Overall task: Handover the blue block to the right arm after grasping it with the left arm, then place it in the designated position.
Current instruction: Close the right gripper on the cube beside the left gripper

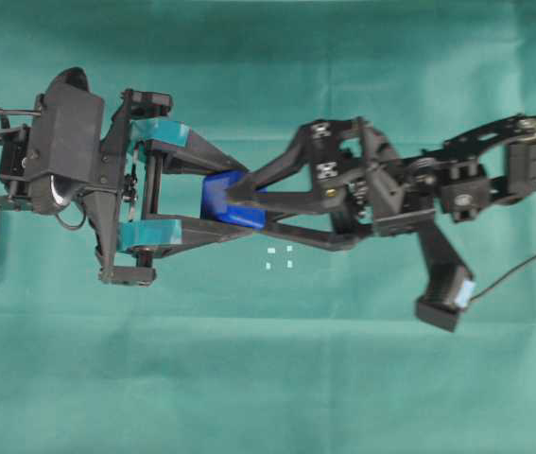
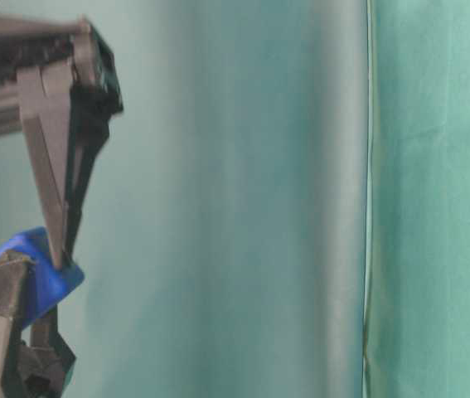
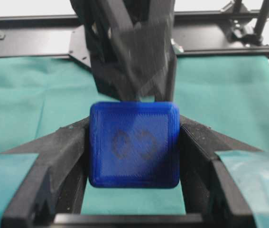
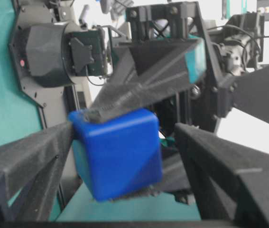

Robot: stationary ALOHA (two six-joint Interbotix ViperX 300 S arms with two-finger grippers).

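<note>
The blue block [image 1: 218, 194] hangs above the green cloth, pinched between the teal-taped fingers of my left gripper [image 1: 247, 200]. In the left wrist view the block [image 3: 134, 145] fills the gap between both fingers, its marked face toward the camera. My right gripper [image 1: 247, 210] reaches in from the right and straddles the same block, open. In the right wrist view its left finger [image 4: 34, 152] touches the block [image 4: 117, 152], while its right finger [image 4: 210, 156] stands apart with a visible gap. The table-level view shows the block [image 2: 48, 286] under a dark finger [image 2: 52, 191].
Green cloth [image 1: 268, 378] covers the whole table. Several small white marks [image 1: 279, 257] lie on it just below and right of the block. A cable [image 1: 523, 270] trails from the right arm's wrist camera. Black frame rails [image 3: 30, 38] border the far side.
</note>
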